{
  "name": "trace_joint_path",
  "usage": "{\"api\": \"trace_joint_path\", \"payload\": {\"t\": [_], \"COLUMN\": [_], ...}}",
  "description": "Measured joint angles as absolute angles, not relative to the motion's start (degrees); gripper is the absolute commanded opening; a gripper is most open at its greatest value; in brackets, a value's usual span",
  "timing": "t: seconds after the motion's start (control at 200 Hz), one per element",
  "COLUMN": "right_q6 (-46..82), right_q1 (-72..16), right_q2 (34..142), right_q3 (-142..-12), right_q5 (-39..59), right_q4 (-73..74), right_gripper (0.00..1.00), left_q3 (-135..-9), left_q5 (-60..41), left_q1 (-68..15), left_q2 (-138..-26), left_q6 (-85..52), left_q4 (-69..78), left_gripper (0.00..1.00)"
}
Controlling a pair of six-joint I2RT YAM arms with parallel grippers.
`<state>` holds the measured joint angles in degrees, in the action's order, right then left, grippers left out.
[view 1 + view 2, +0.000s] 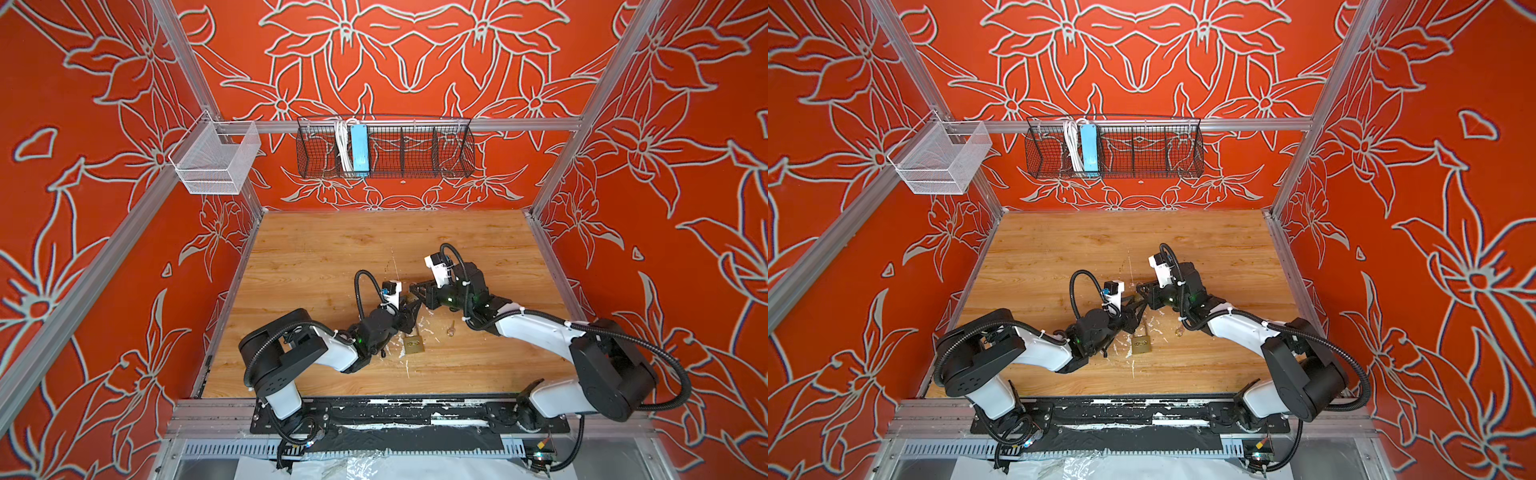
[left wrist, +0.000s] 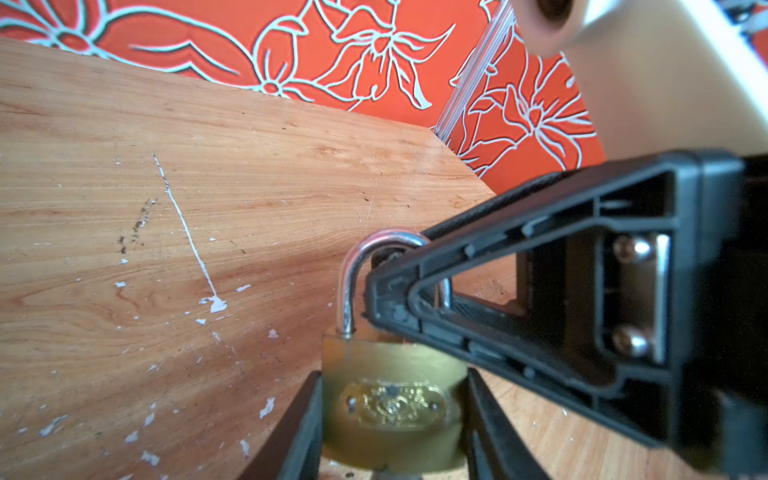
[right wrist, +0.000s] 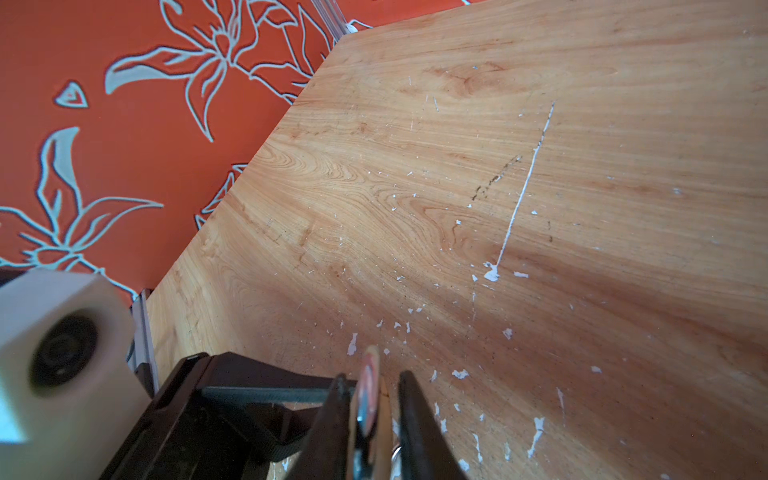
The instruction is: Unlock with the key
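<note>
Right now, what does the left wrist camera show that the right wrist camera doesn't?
Left wrist only: the brass body and label of the padlock, clamped in the left gripper, plus the right wrist camera. Right wrist only: the left wrist camera. Both: the shackle at the right gripper, the scratched wooden table, the red floral wall.

The padlock (image 2: 390,415) body is dull brushed brass, its shackle (image 2: 348,286) glossy steel; the tabletop (image 2: 249,166) is matt, chipped wood-grain.

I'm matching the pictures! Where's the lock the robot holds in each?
A top view: lock just below centre.
A top view: lock just below centre too.
Left wrist: lock bottom middle.
Right wrist: cannot tell; thin metal edge low down may be it.
Shared landmark: long white scratch.
</note>
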<state>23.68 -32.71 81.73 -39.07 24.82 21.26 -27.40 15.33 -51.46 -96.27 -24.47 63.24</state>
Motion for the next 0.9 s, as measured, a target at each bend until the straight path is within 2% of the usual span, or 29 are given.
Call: {"api": "trace_joint_path", "payload": {"t": [0.315,0.41,0.535,0.58,0.611,0.641,0.651,0.656,0.661,0.901], "right_q6": [23.2,23.2,23.2,23.2,23.2,23.2,23.1,23.1,23.1,20.7], "right_q1": [-32.9,-32.9,-32.9,-32.9,-32.9,-32.9,-32.9,-32.9,-32.9,-29.6], "right_q2": [81.7,81.7,81.7,81.7,81.7,81.7,81.7,81.7,81.6,74.6], "right_q3": [-39.1,-39.1,-39.1,-39.1,-39.1,-39.1,-39.1,-39.1,-39.1,-35.8], "right_q5": [24.8,24.8,24.8,24.8,24.7,24.7,24.6,24.5,24.5,20.6], "right_q4": [21.3,21.3,21.3,21.3,21.3,21.3,21.2,21.2,21.2,19.7], "right_gripper": [0.08,0.0,0.0,0.0,0.0,0.0,0.0,0.0,0.0,0.0], "left_q3": [-27.4,-27.4,-27.4,-27.4,-27.4,-27.4,-27.4,-27.4,-27.4,-27.5], "left_q5": [14.9,14.9,15.0,15.0,15.0,15.0,15.0,15.0,15.0,8.1], "left_q1": [-51.5,-51.4,-51.5,-51.4,-51.4,-51.4,-51.4,-51.4,-51.4,-47.8], "left_q2": [-96.3,-96.3,-96.3,-96.3,-96.3,-96.3,-96.3,-96.2,-96.2,-90.3], "left_q6": [-24.5,-24.5,-24.4,-24.4,-24.5,-24.4,-24.4,-24.5,-24.5,-23.3], "left_q4": [62.6,62.5,62.5,62.5,62.5,62.5,62.5,62.5,62.5,58.9], "left_gripper": [0.0,0.0,0.0,0.17,0.37,0.64,0.86,0.95,0.99,0.97]}}
